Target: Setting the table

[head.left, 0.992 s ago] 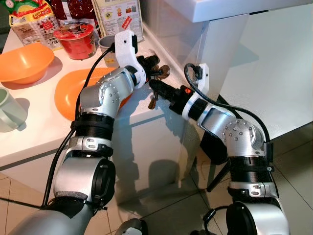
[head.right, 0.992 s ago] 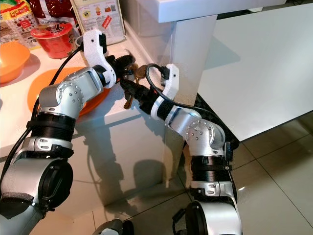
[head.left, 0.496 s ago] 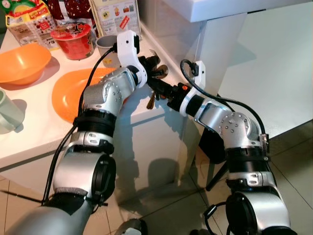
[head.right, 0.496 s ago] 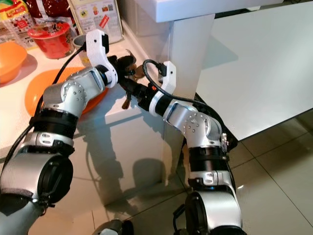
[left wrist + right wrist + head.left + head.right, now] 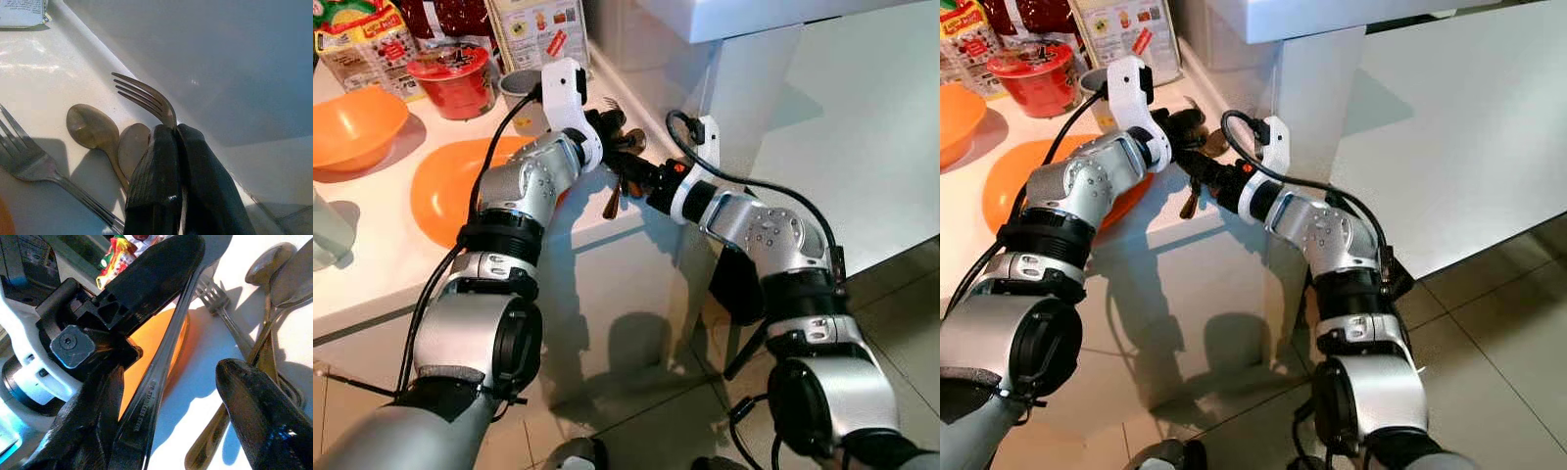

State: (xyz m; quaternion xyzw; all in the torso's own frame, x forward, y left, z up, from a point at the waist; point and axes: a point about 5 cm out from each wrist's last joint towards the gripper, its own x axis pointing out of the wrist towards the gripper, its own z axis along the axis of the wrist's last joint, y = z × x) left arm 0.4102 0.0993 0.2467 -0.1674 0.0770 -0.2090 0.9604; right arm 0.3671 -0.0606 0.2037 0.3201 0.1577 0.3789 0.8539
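My left gripper (image 5: pixel 176 128) is shut on a steel fork (image 5: pixel 146 95), held just above the white counter (image 5: pixel 372 284) near its right corner. The fork's tines point away from the fingers and its handle (image 5: pixel 156 382) runs back between the two spread fingers (image 5: pixel 259 406) of my right gripper (image 5: pixel 631 174). That gripper is open and reaches in from the right, close under the left gripper (image 5: pixel 607 122). On the counter under them lie two spoons (image 5: pixel 90 127) and another fork (image 5: pixel 24 156). An orange plate (image 5: pixel 445 186) sits just left of the cutlery.
An orange bowl (image 5: pixel 352 122), a red noodle cup (image 5: pixel 450 78), a grey cup (image 5: pixel 521 93) and food boxes (image 5: pixel 538 29) stand further back. A pale mug (image 5: pixel 325 230) is at the left edge. A brown handle (image 5: pixel 612 201) overhangs the counter's edge. A white table (image 5: pixel 842 127) stands to the right.
My right gripper has shifted slightly and sunk a little, still close to the left gripper, and the fork's handle lies between its fingers. The left gripper has kept hold of the fork.
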